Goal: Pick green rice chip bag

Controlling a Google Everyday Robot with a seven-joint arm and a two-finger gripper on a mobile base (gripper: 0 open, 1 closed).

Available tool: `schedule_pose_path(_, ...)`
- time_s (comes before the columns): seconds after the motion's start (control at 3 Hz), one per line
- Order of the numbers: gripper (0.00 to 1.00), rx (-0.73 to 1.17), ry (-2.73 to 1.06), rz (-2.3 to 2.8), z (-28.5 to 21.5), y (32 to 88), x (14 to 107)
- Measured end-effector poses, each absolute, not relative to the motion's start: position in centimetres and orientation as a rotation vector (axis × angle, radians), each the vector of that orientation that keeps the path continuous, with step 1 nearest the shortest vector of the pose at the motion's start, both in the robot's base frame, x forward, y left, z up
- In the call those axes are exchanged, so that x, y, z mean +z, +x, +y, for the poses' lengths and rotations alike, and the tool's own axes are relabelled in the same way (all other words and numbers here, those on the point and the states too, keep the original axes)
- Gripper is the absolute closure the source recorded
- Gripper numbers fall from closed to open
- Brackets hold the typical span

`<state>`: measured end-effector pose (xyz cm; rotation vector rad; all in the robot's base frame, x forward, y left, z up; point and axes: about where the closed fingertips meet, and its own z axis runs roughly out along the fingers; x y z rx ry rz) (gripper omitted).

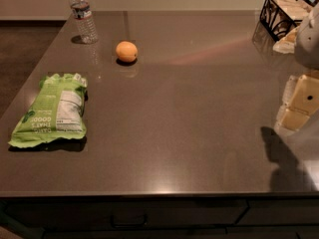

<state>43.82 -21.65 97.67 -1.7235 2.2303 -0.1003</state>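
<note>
The green rice chip bag (51, 110) lies flat on the dark brown counter (184, 128) near its left edge. It is lime green with a white label panel and white lettering. My gripper (298, 106) is at the far right edge of the view, well above the counter. It shows as cream-coloured blocks under the pale arm (310, 34). It is far to the right of the bag and holds nothing that I can see.
An orange fruit (126, 51) sits at the back, left of centre. A clear water bottle (82, 17) stands at the back left corner. A black wire basket (285, 13) with pale items stands at the back right. The counter's front edge runs along the bottom, with drawers below.
</note>
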Motion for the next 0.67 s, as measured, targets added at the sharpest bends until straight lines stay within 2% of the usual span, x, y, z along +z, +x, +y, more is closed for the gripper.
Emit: schedule_pose_path(0.67, 0.0, -0.076, -1.739, 2.207, -20.5, 44.3, 97.8)
